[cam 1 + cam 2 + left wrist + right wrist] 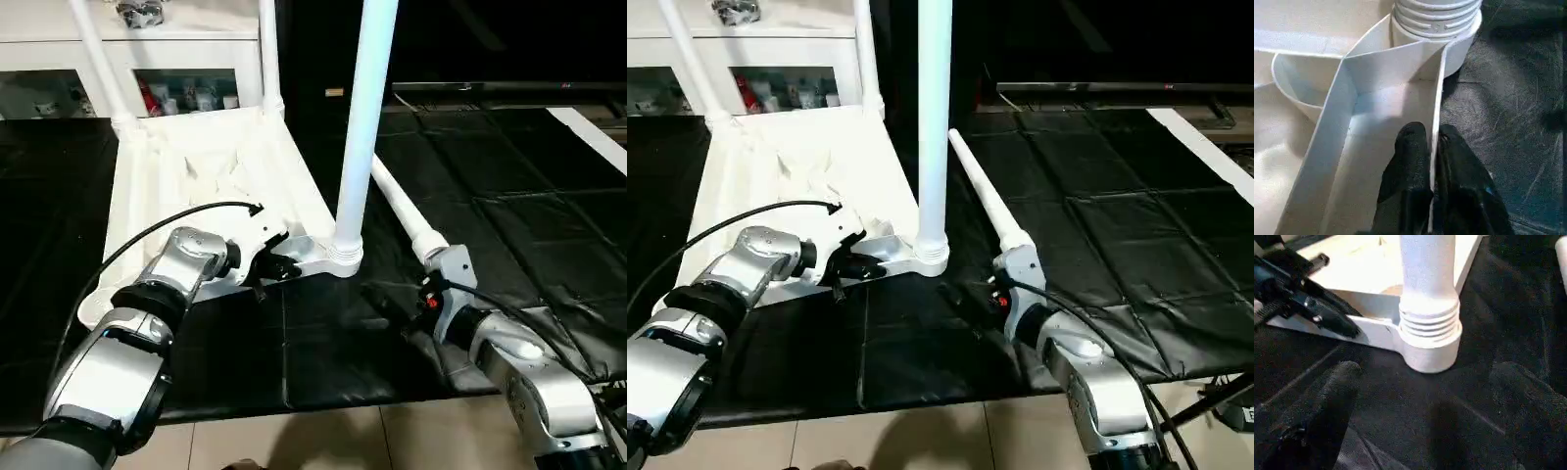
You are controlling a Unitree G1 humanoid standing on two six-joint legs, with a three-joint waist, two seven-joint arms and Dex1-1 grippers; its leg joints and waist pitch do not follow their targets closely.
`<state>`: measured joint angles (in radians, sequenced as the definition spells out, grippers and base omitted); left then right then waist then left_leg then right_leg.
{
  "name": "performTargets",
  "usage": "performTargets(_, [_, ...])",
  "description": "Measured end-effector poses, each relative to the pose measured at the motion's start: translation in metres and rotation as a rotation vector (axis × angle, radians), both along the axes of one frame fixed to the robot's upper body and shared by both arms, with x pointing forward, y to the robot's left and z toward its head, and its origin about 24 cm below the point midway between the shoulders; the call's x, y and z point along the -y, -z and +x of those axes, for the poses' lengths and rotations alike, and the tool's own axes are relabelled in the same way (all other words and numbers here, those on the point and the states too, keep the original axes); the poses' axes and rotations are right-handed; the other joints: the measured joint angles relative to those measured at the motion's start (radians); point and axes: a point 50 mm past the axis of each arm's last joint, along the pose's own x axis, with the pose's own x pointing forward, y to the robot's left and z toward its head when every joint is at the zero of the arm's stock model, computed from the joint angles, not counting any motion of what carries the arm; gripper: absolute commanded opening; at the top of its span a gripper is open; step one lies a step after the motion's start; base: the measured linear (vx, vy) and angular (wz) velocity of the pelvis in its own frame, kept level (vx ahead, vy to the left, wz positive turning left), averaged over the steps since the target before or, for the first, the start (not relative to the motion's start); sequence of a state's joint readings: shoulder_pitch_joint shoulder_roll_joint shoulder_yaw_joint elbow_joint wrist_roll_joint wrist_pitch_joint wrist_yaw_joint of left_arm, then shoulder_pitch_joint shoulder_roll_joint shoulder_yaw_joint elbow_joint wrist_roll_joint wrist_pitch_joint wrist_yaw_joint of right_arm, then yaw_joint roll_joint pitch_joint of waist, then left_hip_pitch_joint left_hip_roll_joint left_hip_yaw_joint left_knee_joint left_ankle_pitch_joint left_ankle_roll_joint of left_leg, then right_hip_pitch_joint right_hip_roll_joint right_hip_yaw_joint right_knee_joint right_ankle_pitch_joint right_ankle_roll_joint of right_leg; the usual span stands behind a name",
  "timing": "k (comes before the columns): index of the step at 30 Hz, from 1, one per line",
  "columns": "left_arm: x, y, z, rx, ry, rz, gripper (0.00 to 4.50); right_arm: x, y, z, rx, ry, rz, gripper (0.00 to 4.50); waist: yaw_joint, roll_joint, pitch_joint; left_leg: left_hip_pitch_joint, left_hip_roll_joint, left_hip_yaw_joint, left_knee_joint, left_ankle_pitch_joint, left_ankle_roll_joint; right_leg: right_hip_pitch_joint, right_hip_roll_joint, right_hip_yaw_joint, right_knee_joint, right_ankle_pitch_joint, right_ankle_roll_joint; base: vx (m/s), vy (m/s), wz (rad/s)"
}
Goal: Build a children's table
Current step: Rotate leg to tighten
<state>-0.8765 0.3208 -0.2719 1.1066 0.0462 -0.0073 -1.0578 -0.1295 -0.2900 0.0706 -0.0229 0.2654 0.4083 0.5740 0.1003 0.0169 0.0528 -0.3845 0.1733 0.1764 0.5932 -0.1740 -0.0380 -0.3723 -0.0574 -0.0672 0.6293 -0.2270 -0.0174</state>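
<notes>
Left gripper (1432, 147) has its jaws pinched together; right gripper (1425, 391) jaws gape wide.

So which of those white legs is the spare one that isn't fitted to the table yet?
Find the upturned white table top on the black floor mat. The loose leg lies on the mat just right of it, by the right gripper. Unlike the other legs, which stand upright in corner sockets, it lies flat.

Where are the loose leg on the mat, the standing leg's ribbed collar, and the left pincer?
loose leg (985, 201): right eye view, mid shaft.
ribbed collar (1430, 326): right wrist view, ridged rings.
left pincer (1434, 142): left wrist view, between fingertips, clamped on the tabletop's rim.
</notes>
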Motion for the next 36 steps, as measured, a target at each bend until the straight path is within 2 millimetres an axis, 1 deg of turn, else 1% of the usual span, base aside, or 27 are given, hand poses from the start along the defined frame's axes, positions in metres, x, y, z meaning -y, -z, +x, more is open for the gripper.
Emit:
performTargets(3, [0.002, 0.000, -0.001, 0.008, 0.021, 0.001, 0.03, -0.001, 0.001, 0.000, 0.001, -0.005, -0.001, 4.50, -0.004, 0.000, 0.000, 0.000, 0.000, 0.000, 0.000, 0.000, 0.001, 0.000, 0.000, 0.000, -0.001, 0.000, 0.000, 0.000, 0.000, 0.00])
performTargets(8, [0.001, -0.001, -0.001, 0.014, 0.042, 0.011, 0.03, -0.001, 0.001, 0.000, 0.001, -0.007, -0.002, 4.50, -0.009, 0.000, 0.000, 0.000, 0.000, 0.000, 0.000, 0.000, 0.001, 0.000, 0.000, 0.000, -0.001, 0.000, 0.000, 0.000, 0.000, 0.00])
performTargets(16, [-0.005, -0.001, -0.004, -0.016, 0.082, 0.010, 0.03, -0.003, 0.001, -0.001, 0.015, -0.033, 0.001, 4.50, -0.004, 0.000, 0.000, 0.000, 0.000, 0.000, -0.001, 0.000, 0.001, 0.000, 0.000, 0.000, -0.001, 0.000, 0.000, 0.000, 0.000, 0.00])
performTargets(19, [-0.004, -0.001, -0.004, -0.016, 0.080, 0.007, 0.03, -0.002, 0.003, -0.001, 0.013, -0.033, -0.001, 4.50, -0.001, 0.000, 0.000, 0.000, 0.000, 0.000, -0.001, 0.000, 0.001, 0.000, 0.000, 0.000, -0.001, 0.000, 0.000, 0.000, 0.000, 0.00])
performTargets(21, [-0.004, -0.001, -0.004, -0.017, 0.079, 0.006, 0.55, -0.002, 0.006, -0.002, 0.006, -0.030, -0.006, 4.50, 0.000, 0.000, 0.000, 0.000, 0.000, 0.000, -0.001, 0.000, 0.000, 0.000, 0.000, 0.000, -0.001, 0.000, 0.000, 0.000, 0.000, 0.00])
performTargets(23, [-0.004, -0.002, -0.004, -0.012, 0.083, 0.003, 0.55, -0.001, 0.007, -0.002, 0.003, -0.029, -0.011, 4.50, 0.001, 0.000, 0.000, 0.000, 0.000, 0.000, -0.001, 0.000, 0.001, 0.000, 0.000, 0.000, -0.001, 0.000, 0.000, 0.000, 0.000, 0.00])
performTargets(24, [-0.004, -0.003, -0.003, 0.000, 0.085, -0.002, 0.72, -0.001, 0.007, -0.002, 0.003, -0.029, -0.015, 4.50, 0.001, 0.000, 0.000, 0.000, 0.000, 0.000, -0.001, 0.000, 0.001, 0.000, 0.000, 0.000, -0.001, 0.000, 0.000, 0.000, 0.000, 0.00])
performTargets(29, [-0.005, -0.005, -0.003, 0.008, 0.082, -0.027, 0.72, -0.001, 0.010, -0.003, 0.002, -0.042, -0.014, 4.50, 0.004, 0.000, 0.000, 0.000, 0.000, 0.000, -0.001, 0.000, 0.001, 0.000, 0.000, 0.000, -0.001, 0.000, 0.000, 0.000, 0.000, 0.00])
performTargets(32, [-0.005, -0.005, -0.003, 0.006, 0.084, -0.028, 0.72, -0.001, 0.015, -0.003, -0.017, -0.043, -0.016, 4.50, 0.008, 0.000, 0.000, 0.000, 0.000, 0.000, -0.001, 0.000, 0.000, 0.000, 0.000, 0.000, -0.001, 0.000, 0.000, 0.000, 0.000, 0.00])
performTargets(36, [-0.005, -0.005, -0.003, 0.000, 0.092, -0.028, 0.72, -0.001, 0.015, -0.003, -0.005, -0.045, -0.019, 4.50, 0.012, 0.000, 0.000, 0.000, 0.000, 0.000, -0.001, 0.000, 0.001, 0.000, 0.000, 0.000, -0.001, 0.000, 0.000, 0.000, 0.000, 0.00])
